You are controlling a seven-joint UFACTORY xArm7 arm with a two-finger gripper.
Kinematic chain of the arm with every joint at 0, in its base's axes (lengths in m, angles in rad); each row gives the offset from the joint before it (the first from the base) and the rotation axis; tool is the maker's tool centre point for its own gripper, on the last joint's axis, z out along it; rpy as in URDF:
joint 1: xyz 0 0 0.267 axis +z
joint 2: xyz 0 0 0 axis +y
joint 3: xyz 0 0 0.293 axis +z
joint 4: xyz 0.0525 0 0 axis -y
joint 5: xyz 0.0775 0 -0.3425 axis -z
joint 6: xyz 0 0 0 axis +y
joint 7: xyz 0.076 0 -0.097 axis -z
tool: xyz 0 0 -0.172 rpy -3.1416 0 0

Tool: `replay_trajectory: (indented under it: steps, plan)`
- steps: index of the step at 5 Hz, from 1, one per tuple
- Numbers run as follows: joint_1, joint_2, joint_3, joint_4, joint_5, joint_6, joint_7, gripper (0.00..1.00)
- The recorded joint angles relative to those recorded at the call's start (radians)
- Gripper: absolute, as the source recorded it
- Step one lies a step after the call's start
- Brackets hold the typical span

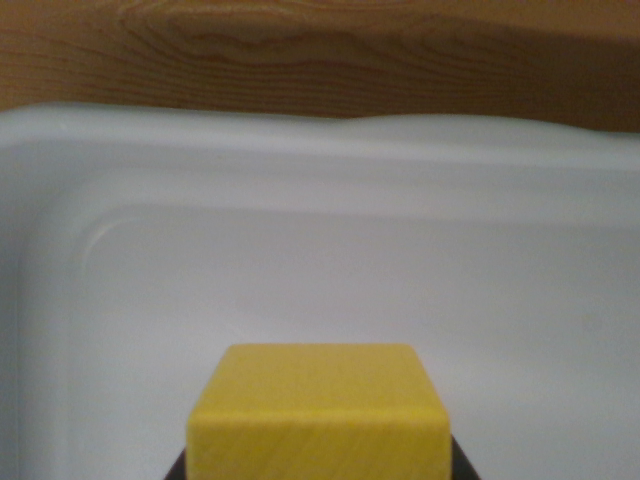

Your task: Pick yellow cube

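Yellow cube, nearest the camera, fills the bottom centre of the wrist view, its top face and front face both visible, cut off by the lower edge. Dark pieces of the pincer peek out at both lower corners of the cube, touching or just beside it; whether the pincer is clamped on the cube or apart cannot be told. Behind and beneath the cube spreads a white tray with a rounded raised rim. Beyond the rim, along the top, runs a wooden desk with visible grain.
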Motion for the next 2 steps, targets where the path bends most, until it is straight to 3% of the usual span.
replay_trajectory:
  steps: [1,2]
  plan:
    - [0.0008,-0.002,0.0,0.037,0.0003,0.039,0.0,1.0]
    - [0.0008,-0.002,0.0,0.037,0.0003,0.039,0.0,1.0]
